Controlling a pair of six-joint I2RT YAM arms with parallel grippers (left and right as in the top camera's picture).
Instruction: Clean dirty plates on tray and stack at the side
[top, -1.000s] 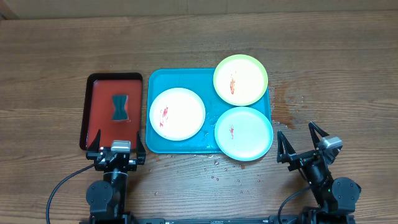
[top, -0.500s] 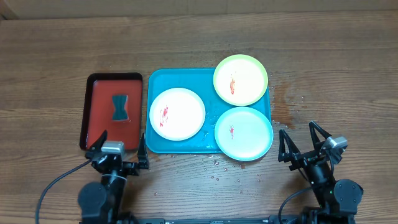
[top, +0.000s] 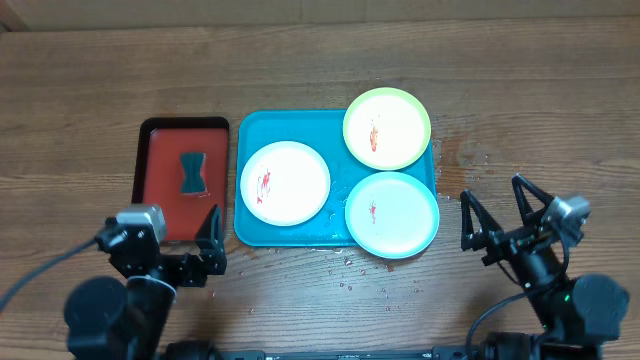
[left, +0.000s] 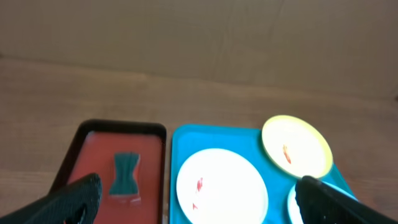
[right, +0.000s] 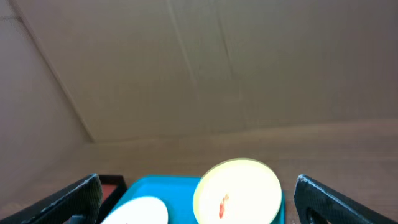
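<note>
Broadly, the wooden table (top: 320, 60) carries a turquoise tray (top: 290, 125) at its middle, with a smaller red tray (top: 185, 121) just to its left. Three plates sit on the turquoise tray. The white-rimmed plate (top: 285, 182) lies in its left half, the yellow-green plate (top: 387, 128) overlaps its far right corner, and the mint-blue plate (top: 392, 214) overlaps its near right corner. Each plate bears a red smear. The left gripper (top: 165, 245) hovers at the red tray's near edge, jaws spread and empty, well apart from the plates. The right gripper (top: 492, 190), jaws likewise apart and empty, sits near the mint-blue plate's right side, not touching it. A dark teal sponge (top: 191, 171) rests on the red tray.
</note>
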